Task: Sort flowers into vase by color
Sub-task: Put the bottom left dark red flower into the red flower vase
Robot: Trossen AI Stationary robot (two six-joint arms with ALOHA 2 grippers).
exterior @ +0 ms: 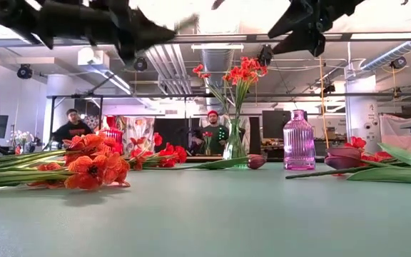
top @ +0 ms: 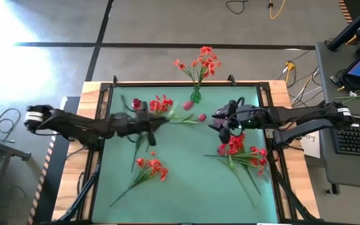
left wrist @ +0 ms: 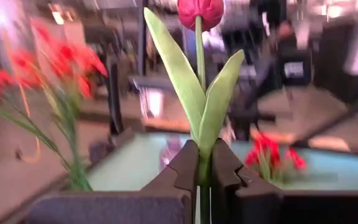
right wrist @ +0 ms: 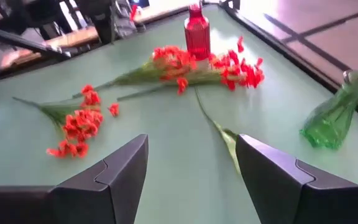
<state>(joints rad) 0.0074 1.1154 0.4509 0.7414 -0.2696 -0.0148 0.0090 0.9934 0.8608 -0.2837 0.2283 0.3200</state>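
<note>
Above the green table (top: pixel 186 194), the left gripper (left wrist: pixel 204 171) was clamped shut on the stalk of a magenta tulip (left wrist: pixel 201 11), held upright between its fingers. The right gripper (right wrist: pixel 191 168) hovered open and empty near a pile of red flowers (top: pixel 242 150). A green vase (top: pixel 195 95) at the far edge already held orange sprays. With so thin a stalk, the tulip could twist or slip loose while being carried.
</note>
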